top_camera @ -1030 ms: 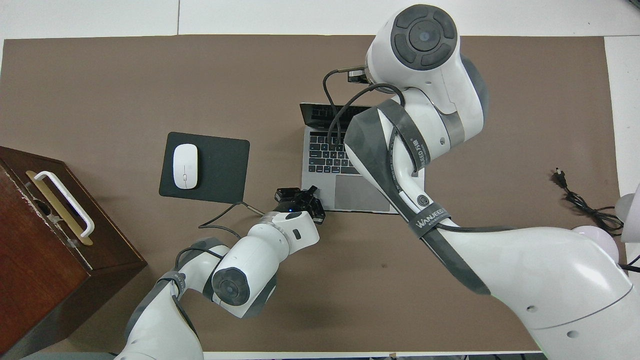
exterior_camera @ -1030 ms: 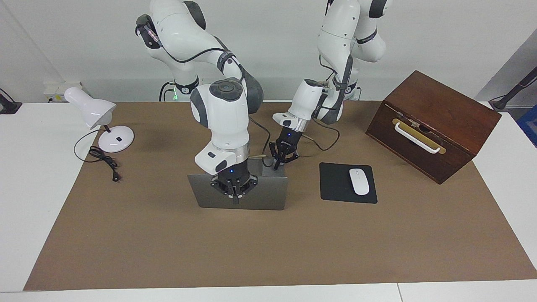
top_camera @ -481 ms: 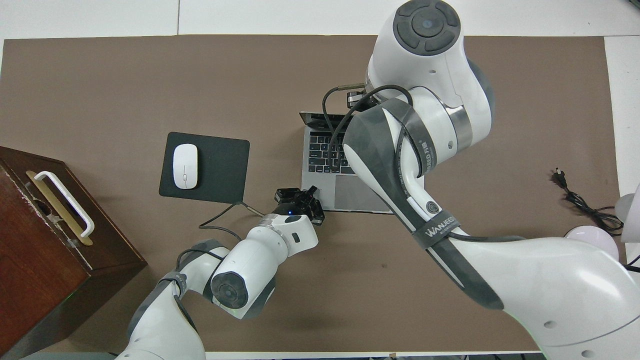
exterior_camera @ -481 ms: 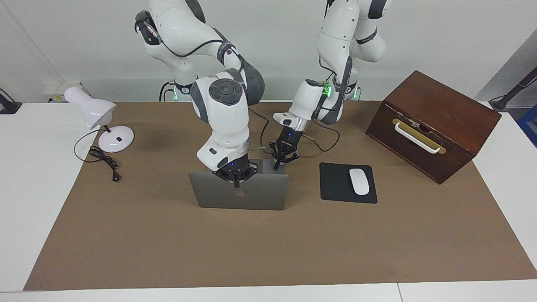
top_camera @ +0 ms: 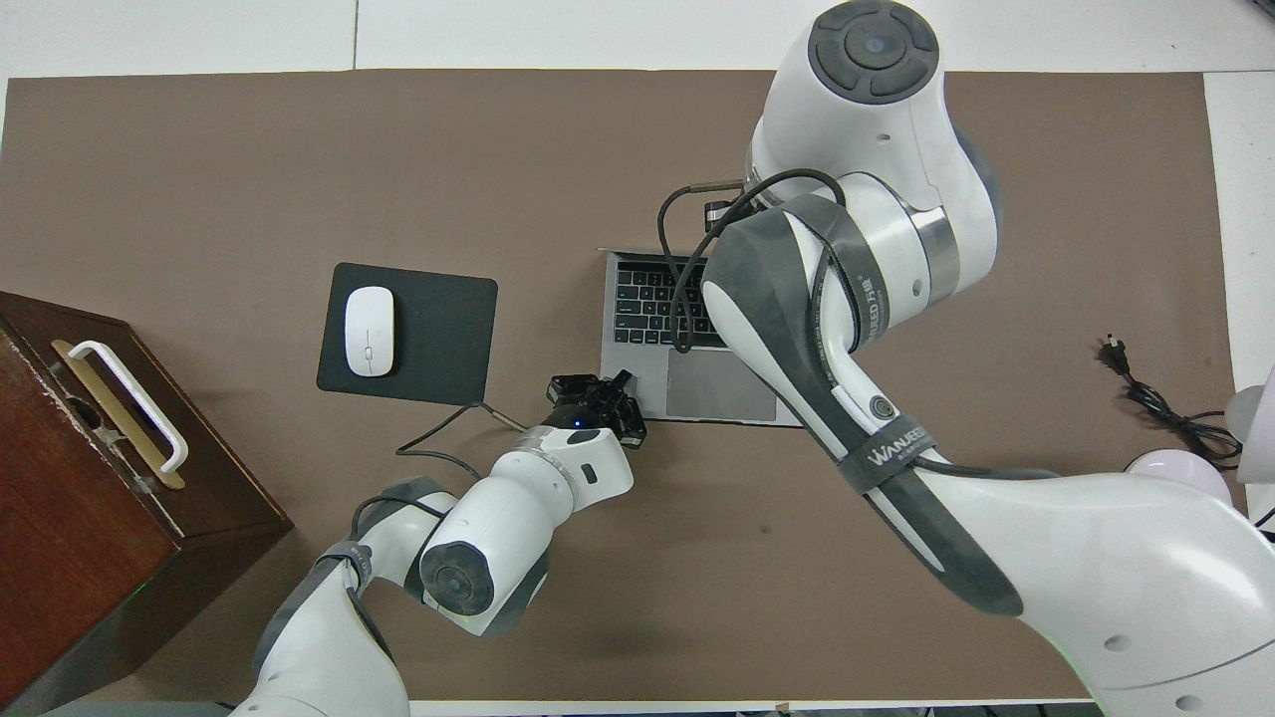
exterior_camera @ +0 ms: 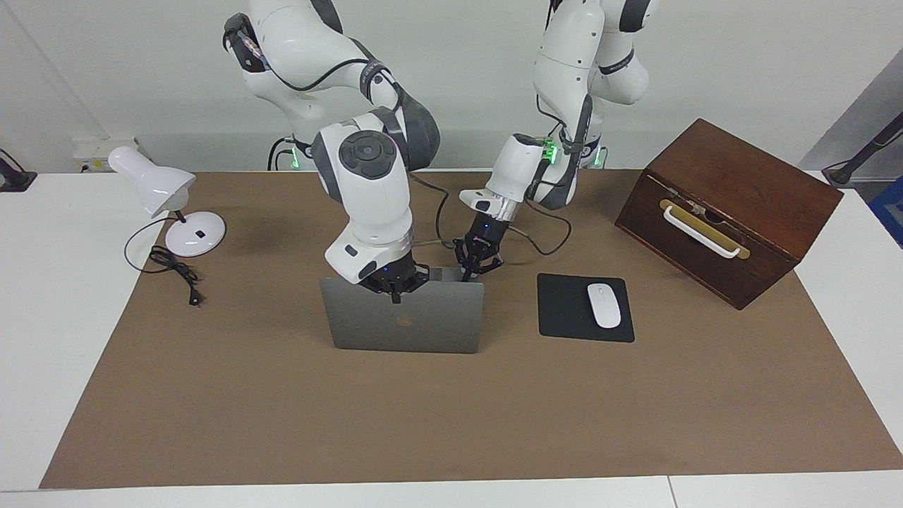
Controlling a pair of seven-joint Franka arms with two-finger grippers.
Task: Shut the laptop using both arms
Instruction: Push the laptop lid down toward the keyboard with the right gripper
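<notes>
**Laptop lid closure: contact points and handling**

The right gripper (exterior_camera: 396, 291) was closed, fingertips together, and rested at the top edge of the lid of the laptop (exterior_camera: 405, 321), at mid-width, just above the dark logo. It held nothing; the closed tips served as a pusher. The left gripper (exterior_camera: 471, 271) was also closed and empty, set down at the corner of the laptop base (top_camera: 637, 373) nearest the robots on the left arm's side, where it appeared to pin the base against sliding.

The laptop stood in the middle of the table (exterior_camera: 282, 409), lid close to upright, keyboard (top_camera: 652, 309) facing the robots. The mouse pad (exterior_camera: 582, 308) with its mouse (exterior_camera: 604, 305) lay beside it toward the left arm's end, clear of the lid's swing.

Handling judgement: the metal shell is stiff and smooth, so closed tips could slip off the lid edge. The hinge probably resists somewhat, and the light base could skid or tip unless pinned. The screen is fragile; force belongs at the top rim, at mid-width, not on the panel.
</notes>
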